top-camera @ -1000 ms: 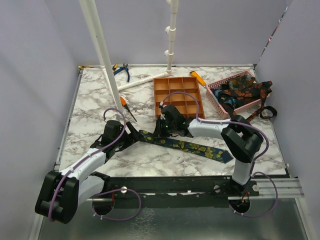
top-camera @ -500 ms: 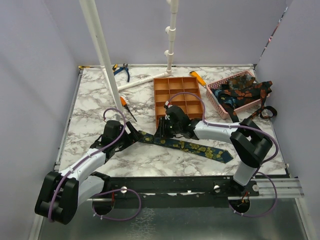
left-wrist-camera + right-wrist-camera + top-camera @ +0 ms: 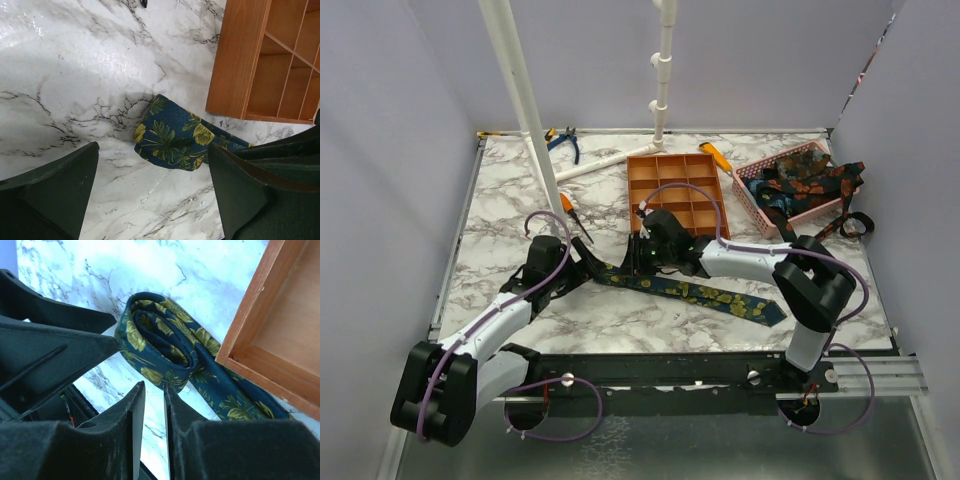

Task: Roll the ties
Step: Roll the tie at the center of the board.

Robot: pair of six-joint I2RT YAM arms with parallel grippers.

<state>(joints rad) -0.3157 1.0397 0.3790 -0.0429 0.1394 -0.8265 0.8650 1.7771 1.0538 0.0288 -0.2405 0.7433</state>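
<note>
Tie [image 3: 172, 137] rolled end on bench [image 3: 75, 75], betw. released L hand [image 3: 152, 147]; R hand [image 3: 154, 385] nearly clenched, empty; orange tray [image 3: 240, 55] wall just beside.

Plain pale lilac walls [image 3: 380, 150] are enclosing the white, grey-veined marble-pattern table [image 3: 500, 190] on the left, far and right. A thick white plastic pipe [image 3: 517, 90] is leaning over its far left; soft, even light is gleaming across the surface.

One tie [image 3: 692, 291] lies on the surface [image 3: 510, 215] before the tray [image 3: 672, 184], rolled end leftmost between the left gripper [image 3: 582, 265] and right gripper [image 3: 638, 262]. Right of the tray, a basket [image 3: 750, 200] holds more ties [image 3: 800, 180].
</note>
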